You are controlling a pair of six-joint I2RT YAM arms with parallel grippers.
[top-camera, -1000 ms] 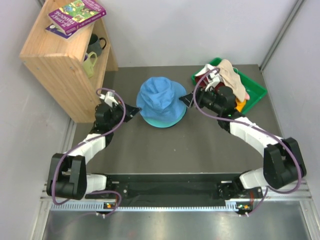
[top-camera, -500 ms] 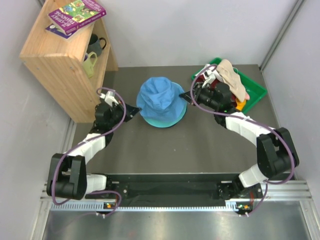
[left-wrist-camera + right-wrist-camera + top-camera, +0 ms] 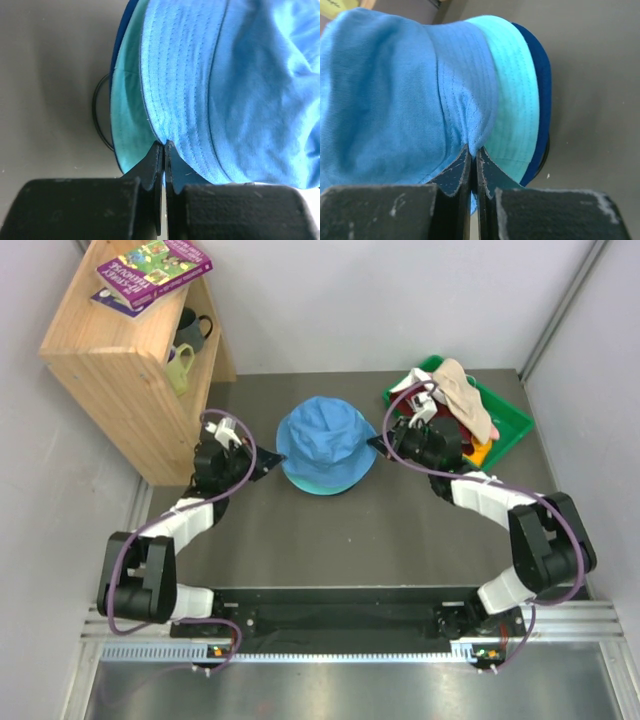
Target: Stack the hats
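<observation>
Blue cloth, pinched twice: my left end effector (image 3: 163, 146) is clamped tight on the brim of the blue hat (image 3: 325, 438), my right end effector (image 3: 474, 150) on the opposite edge. It caps a teal hat (image 3: 127, 115) on the surface (image 3: 350, 530); beyond, a beige hat (image 3: 462, 390) drapes the green tray (image 3: 512, 423).

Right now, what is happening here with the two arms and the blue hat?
Both arms are handling the light blue hat in the middle of the table. The left gripper pinches its brim on one side and the right gripper pinches the opposite side, both shut on the cloth. This hat lies over a teal hat and a dark blue hat. More hats wait in the green tray.
</observation>
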